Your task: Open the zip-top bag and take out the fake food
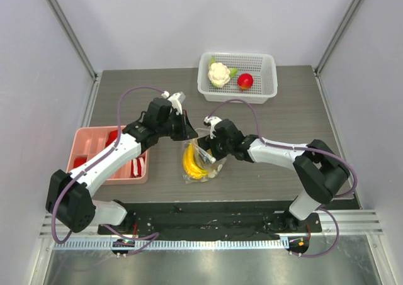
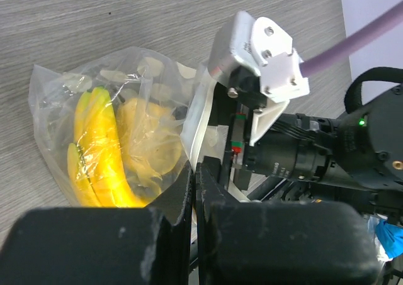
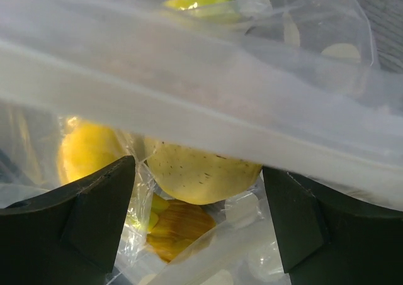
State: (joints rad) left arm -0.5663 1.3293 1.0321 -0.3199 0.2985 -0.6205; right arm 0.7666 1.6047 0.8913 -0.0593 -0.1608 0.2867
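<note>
Right end effector (image 3: 198,169) released, straddling yellow fruit (image 3: 189,185), inside zip-top bag (image 2: 145,77) (left end effector (image 2: 192,179) clenched on its rim)

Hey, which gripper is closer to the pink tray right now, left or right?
Left. The left gripper pinches the edge of the zip-top bag on the side facing the pink tray; the right gripper is open at the bag's far side, farther off.

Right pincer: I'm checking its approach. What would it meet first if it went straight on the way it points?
Most likely the pale yellow round fruit inside the zip-top bag, centred between the right pincer's open fingers; whether bag film lies in front of it is unclear.
</note>
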